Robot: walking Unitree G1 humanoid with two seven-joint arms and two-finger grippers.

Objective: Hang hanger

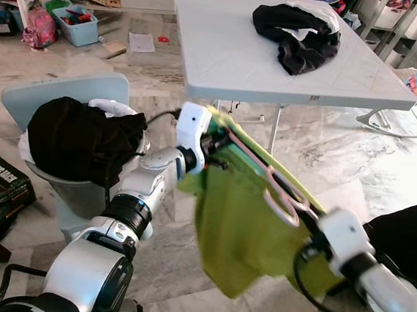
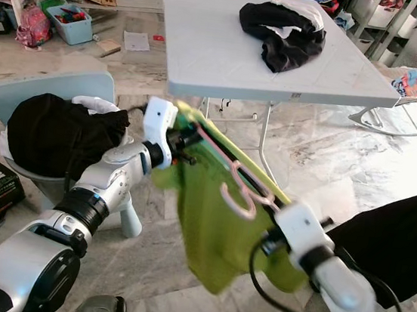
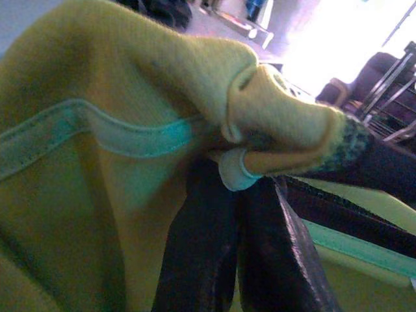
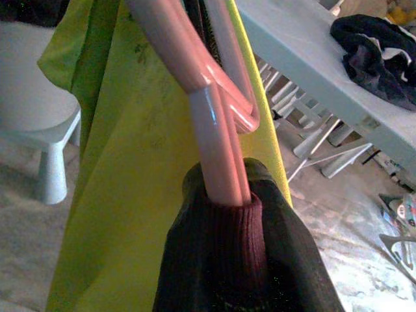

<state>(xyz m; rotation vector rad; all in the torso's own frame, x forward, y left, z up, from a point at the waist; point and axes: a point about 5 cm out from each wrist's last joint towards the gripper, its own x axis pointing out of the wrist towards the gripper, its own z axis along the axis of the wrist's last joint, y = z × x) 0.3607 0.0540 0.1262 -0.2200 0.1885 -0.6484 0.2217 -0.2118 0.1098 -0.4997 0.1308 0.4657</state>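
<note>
— Where do we stand with the pink hanger [image 1: 284, 192]?

— It spans between our two tools, with the green garment [image 1: 241, 232] draped over it and hanging below. Our left tool [image 1: 213, 147] is clenched on the garment: in the left wrist view its black fingers [image 3: 221, 260] pinch the pale green trimmed edge of the garment [image 3: 97, 195]. Our right tool [image 4: 224, 201] is clenched on one end of the hanger, where the pink bars [image 4: 218, 149] run straight into its covered fingers [image 4: 227, 253].

— How do we expect it to handle?

— We judge the hanger light and fairly stiff, but smooth plastic, so it could slip in the pinch if we tilt it. The garment is soft and limp, adds little weight, and can slide along the bars toward whichever tool sits lower.

— So where do we hold?

— We keep hold of the garment and one end of the hanger so the hook in the middle, between our tools, stays free for a rail. We would keep both tools level with each other.

— And the surroundings?

— The white surface [image 1: 228, 59] lies beyond our tools with a dark bundle of clothes [image 1: 299, 34] on it; a chair heaped with dark cloth [image 1: 73, 139] sits just outside our left tool. We cannot see a rail.
</note>
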